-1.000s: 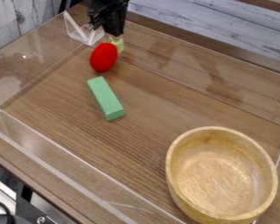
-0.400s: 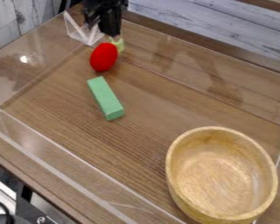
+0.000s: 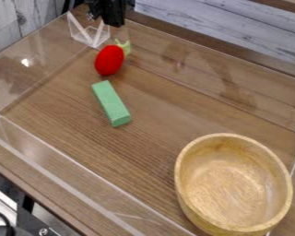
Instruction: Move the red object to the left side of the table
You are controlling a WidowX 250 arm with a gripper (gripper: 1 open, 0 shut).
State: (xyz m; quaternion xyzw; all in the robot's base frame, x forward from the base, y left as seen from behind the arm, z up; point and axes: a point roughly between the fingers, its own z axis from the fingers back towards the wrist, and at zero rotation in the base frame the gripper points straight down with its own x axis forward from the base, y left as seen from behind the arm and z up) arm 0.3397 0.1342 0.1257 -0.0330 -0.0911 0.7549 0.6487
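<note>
The red object (image 3: 110, 61) lies on the brown wood-grain table (image 3: 194, 97) near its far left corner, with its pale green bit pointing toward the back wall. My gripper (image 3: 111, 18) hangs just above and behind it, dark and partly cut off by the top edge of the frame. Its fingertips are clear of the red object and nothing is held. The dark fingers run together, so whether they stand open or shut does not show.
A green rectangular block (image 3: 111, 102) lies just in front of the red object. A round light wooden bowl (image 3: 234, 184) sits at the near right. Low clear acrylic walls (image 3: 27, 69) edge the table, with a clear bracket (image 3: 84, 32) beside the gripper.
My gripper has lifted away from the red object toward the top of the frame. The red object, the block and the bowl have stayed put.
</note>
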